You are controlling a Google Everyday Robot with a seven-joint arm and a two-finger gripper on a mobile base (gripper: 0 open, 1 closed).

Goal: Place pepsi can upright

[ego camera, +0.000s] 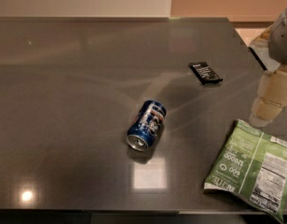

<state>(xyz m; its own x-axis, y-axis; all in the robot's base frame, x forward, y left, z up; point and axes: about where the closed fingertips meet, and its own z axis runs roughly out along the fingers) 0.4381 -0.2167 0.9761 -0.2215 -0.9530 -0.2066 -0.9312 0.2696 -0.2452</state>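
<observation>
One pepsi can (146, 125) on its side, mid-table (64, 78), silver end facing front-left. One flat black wrapper (205, 73) behind it, well apart. One green snack bag (253, 169) front right. Gripper (268, 107) at right edge just above the bag; grip state: open, empty.

Gripper (268, 107) half beyond the right edge; near-right bag (248, 169) partly beyond it too; far wrapper (205, 73) print too small.

pepsi can (146, 125): glossy painted metal, silver end. table (78, 101): smooth, glossy, reflective. snack bag (250, 169): crinkled plastic film. wrapper (205, 73): shiny black. gripper (270, 101), right edge: matt cream plastic.
</observation>
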